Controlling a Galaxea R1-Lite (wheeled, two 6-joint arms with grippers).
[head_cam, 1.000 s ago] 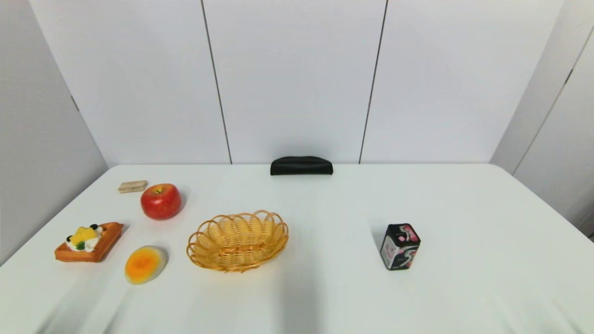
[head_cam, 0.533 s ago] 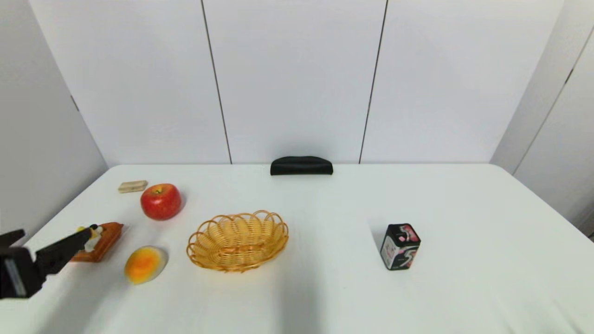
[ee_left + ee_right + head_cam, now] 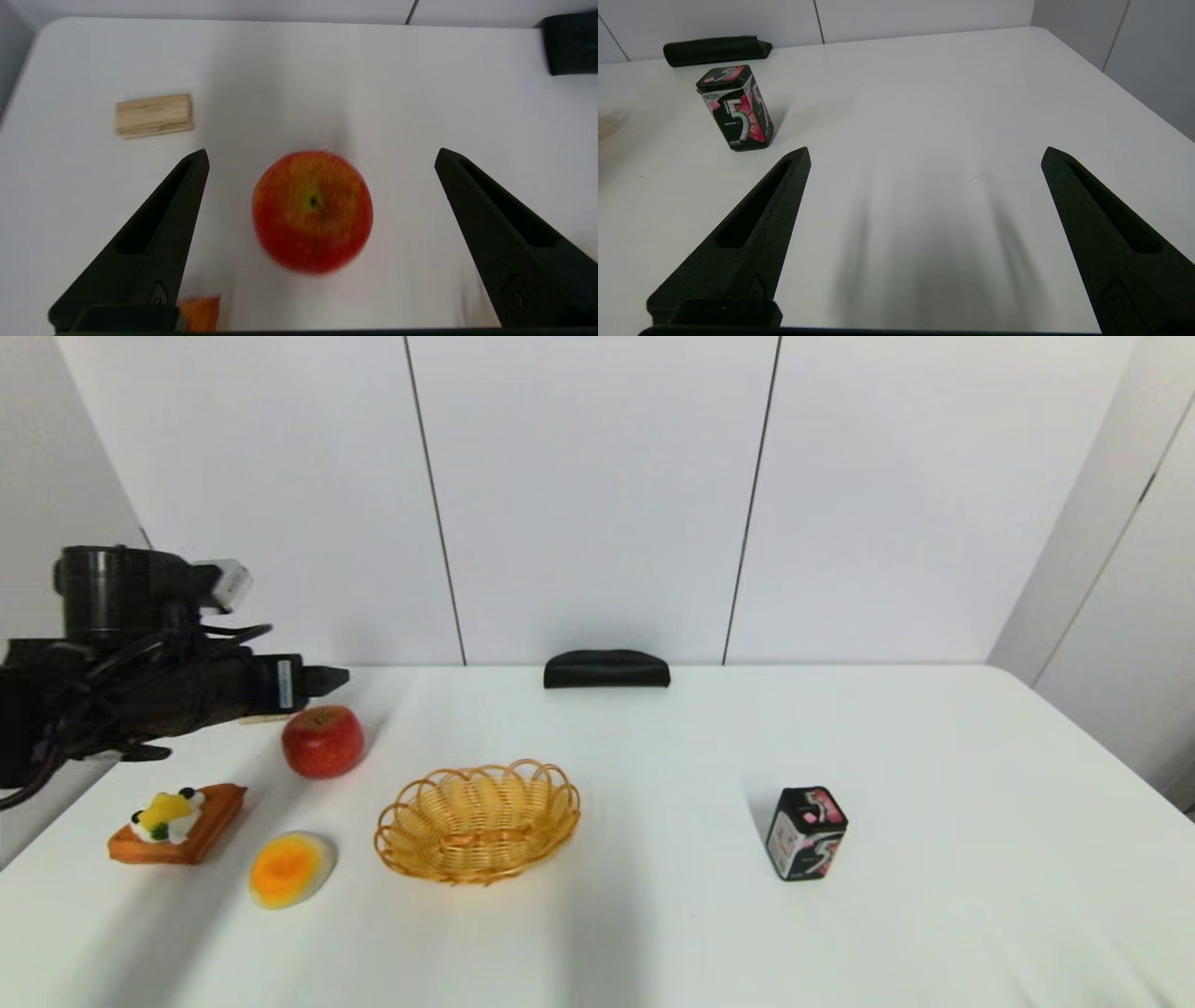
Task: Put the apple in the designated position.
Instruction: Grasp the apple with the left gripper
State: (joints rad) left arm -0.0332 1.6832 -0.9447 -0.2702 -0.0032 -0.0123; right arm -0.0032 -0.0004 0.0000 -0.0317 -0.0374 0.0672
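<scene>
The left arm has swung up into sight within the last second, and its left gripper [image 3: 320, 156] now hangs above the apple [image 3: 323, 740], fingers spread wide and not touching it. The apple sits on the white table [image 3: 934, 756] just beside the wooden block [image 3: 154, 115], ungrasped. The block is mostly hidden behind the arm in the head view. The right gripper [image 3: 924, 154] idles wide open near the black tin [image 3: 735, 107].

- Left gripper [image 3: 320, 156] spread wide above apple [image 3: 312, 210]; bare table [image 3: 420, 116] either side of it.
- Wooden block [image 3: 154, 115] near one finger.
- Basket [image 3: 477, 819], egg-like oval [image 3: 291, 868] well apart.
</scene>
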